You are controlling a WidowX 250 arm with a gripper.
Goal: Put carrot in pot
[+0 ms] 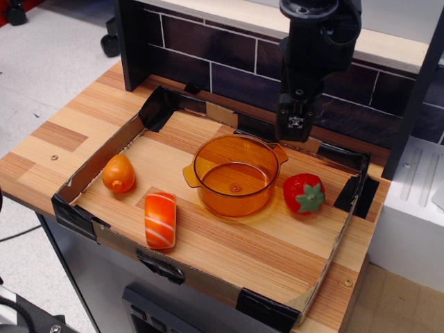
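The carrot (118, 173) is a small plain orange egg shape lying at the left side of the cardboard-walled tray (96, 165). The pot (236, 175) is a round translucent amber pot with two small side handles; it stands upright and empty in the middle of the tray. My gripper (294, 135) hangs from the black arm just behind the pot's far right handle, above the tray's back wall and far from the carrot. It holds nothing. Its fingers point down and are seen edge-on, so the gap between them does not show.
An orange block with white stripes (160, 219) lies in front of the carrot. A red strawberry with green leaves (304, 193) lies right of the pot. A dark brick-pattern wall (208, 48) stands behind the tray. A white unit (416, 208) stands at the right.
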